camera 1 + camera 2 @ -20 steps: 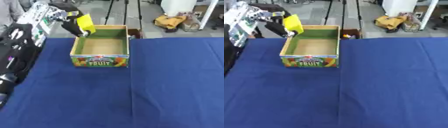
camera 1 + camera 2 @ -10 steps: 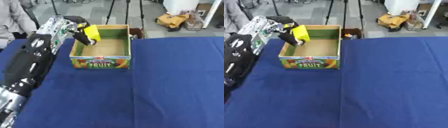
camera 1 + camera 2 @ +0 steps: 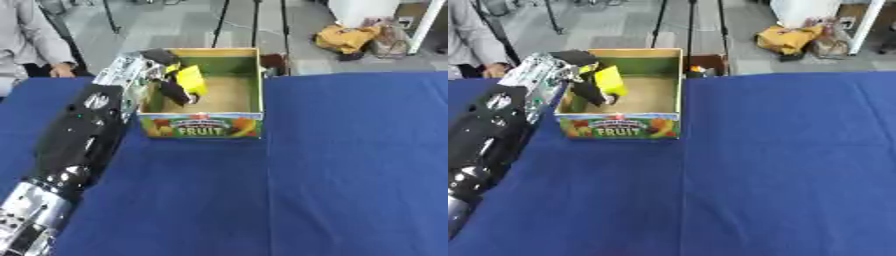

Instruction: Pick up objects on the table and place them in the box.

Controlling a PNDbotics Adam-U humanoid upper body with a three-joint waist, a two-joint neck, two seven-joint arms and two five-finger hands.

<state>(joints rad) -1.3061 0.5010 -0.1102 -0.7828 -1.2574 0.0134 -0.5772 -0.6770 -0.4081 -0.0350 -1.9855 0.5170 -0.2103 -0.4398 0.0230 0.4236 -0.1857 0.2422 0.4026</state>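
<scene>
Yellow block, left hand (image 3: 164, 75), cardboard box (image 3: 229, 126)

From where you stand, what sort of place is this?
Probably a lab or workshop: tripod legs on a grey tiled floor, a blue-clothed table, and a left robot hand lowering a yellow object into a fruit box.

even, fairly bright overhead light with soft, faint shadows. both views are slightly blurred throughout, lettering on the box (image 3: 203, 128) smeared. pale glare shows on the floor (image 3: 710, 30) beyond the dull blue tabletop (image 3: 350, 175).
</scene>
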